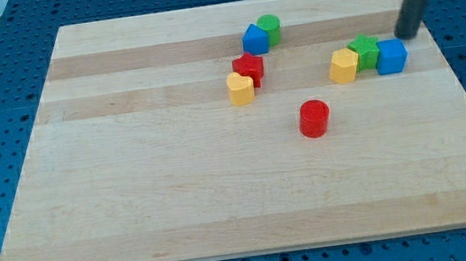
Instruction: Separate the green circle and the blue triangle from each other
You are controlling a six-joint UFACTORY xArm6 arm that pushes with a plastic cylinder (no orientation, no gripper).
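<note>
The green circle (269,26) sat touching the blue triangle (255,39) at its upper right, so separation was not done. The tip (402,36), grasping nothing, stood well right of that triangle.

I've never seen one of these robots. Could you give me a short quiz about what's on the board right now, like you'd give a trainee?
1. True or false: the green circle and the blue triangle are touching.
2. Multiple choice: my tip is nearest which block? A) the red cylinder B) the blue cube C) the yellow block at the view's left
3. Fill in: in the row of three at the view's right, the green block sits between the blue cube and a ___ block.

Key
1. True: they sit pressed together near the view's top.
2. B: the tip is just above the blue cube in the view.
3. Yellow.
</note>
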